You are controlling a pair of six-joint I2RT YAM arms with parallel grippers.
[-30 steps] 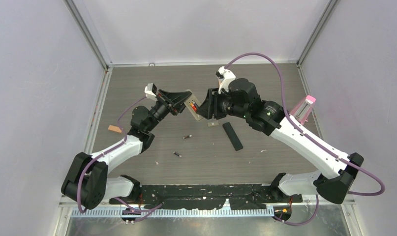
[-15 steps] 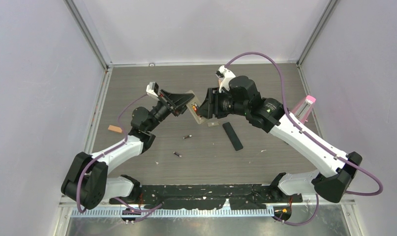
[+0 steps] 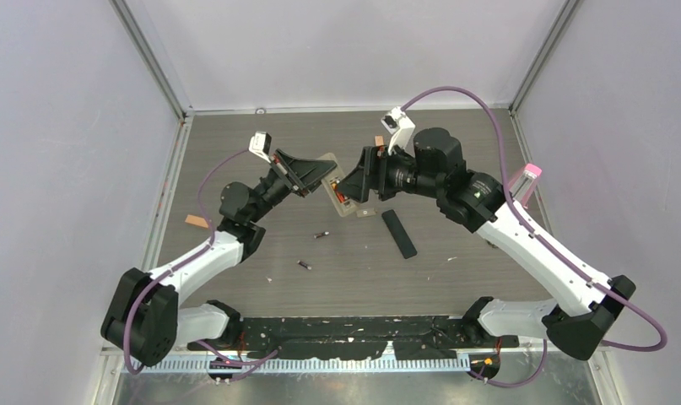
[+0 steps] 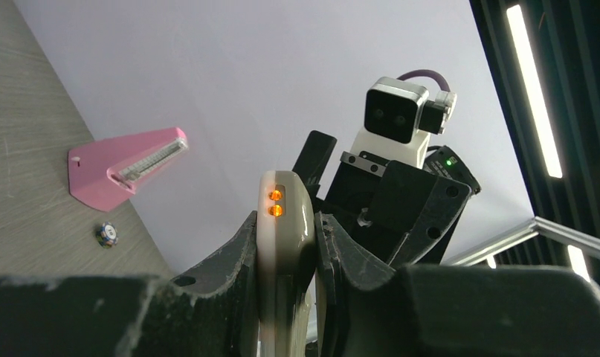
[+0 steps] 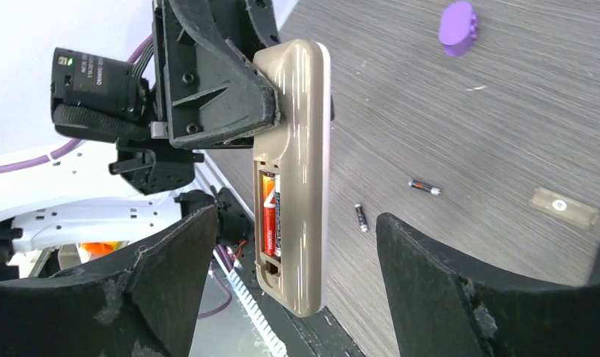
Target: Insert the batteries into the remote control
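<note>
My left gripper [image 4: 287,219] is shut on the upper end of a beige remote control [image 4: 284,204], held above the table [image 3: 261,143] with its open battery bay towards the right arm. An orange-red battery [image 5: 268,217] and a dark one [image 5: 276,216] lie side by side in the bay of the remote control [image 5: 300,149]. My right gripper [image 5: 294,227] is open wide, its fingers either side of the remote's lower end and not touching it. From above, the left gripper [image 3: 322,175] and right gripper [image 3: 355,180] face each other across the remote control [image 3: 340,191]. Two loose batteries [image 3: 321,234] [image 3: 305,265] lie on the table.
A black remote [image 3: 399,234] and the beige battery cover [image 3: 366,213] lie just below the right gripper. A pink object [image 3: 527,180] leans at the right wall. A small brown piece [image 3: 197,221] sits at the left edge. A purple cap [image 5: 458,18] lies farther off.
My right gripper has opened wide. The left gripper keeps its hold on the remote, shifted only slightly.
</note>
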